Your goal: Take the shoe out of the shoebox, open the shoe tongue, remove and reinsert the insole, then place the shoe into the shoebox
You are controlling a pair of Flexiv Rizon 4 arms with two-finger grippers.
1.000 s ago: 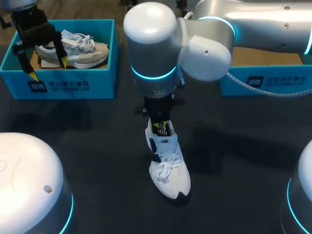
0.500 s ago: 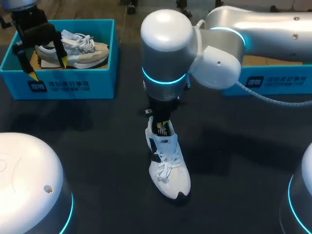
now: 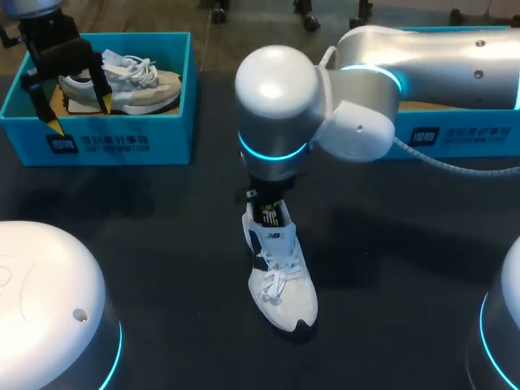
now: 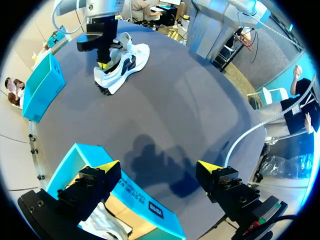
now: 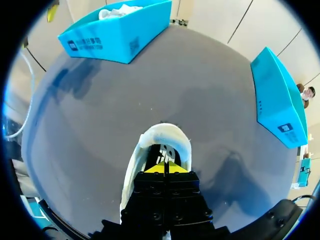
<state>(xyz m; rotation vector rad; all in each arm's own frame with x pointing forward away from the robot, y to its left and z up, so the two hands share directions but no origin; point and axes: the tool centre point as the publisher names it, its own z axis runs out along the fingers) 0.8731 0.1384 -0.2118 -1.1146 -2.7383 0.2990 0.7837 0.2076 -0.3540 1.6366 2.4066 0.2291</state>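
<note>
Two shoeboxes, upper-left box point(image 3: 122, 142) holds one shoe point(image 3: 134, 81), other shoe point(image 3: 284, 284) mid-frame on the surface point(image 3: 162, 219) with right jaws closed inside, left jaws wide.

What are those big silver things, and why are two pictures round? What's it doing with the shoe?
Those are a robot's two arms. The square picture looks down on the dark table from above; the round ones come from a camera on each wrist. Each arm ends in a gripper: two yellow-tipped fingers. The left gripper hangs open over the edge of a blue shoebox with a pale shoe inside. The right gripper, fingers pressed together, pokes into the heel opening of a white shoe on the table. Whether it pinches anything, I cannot tell. Another blue box sits at the right.
</note>
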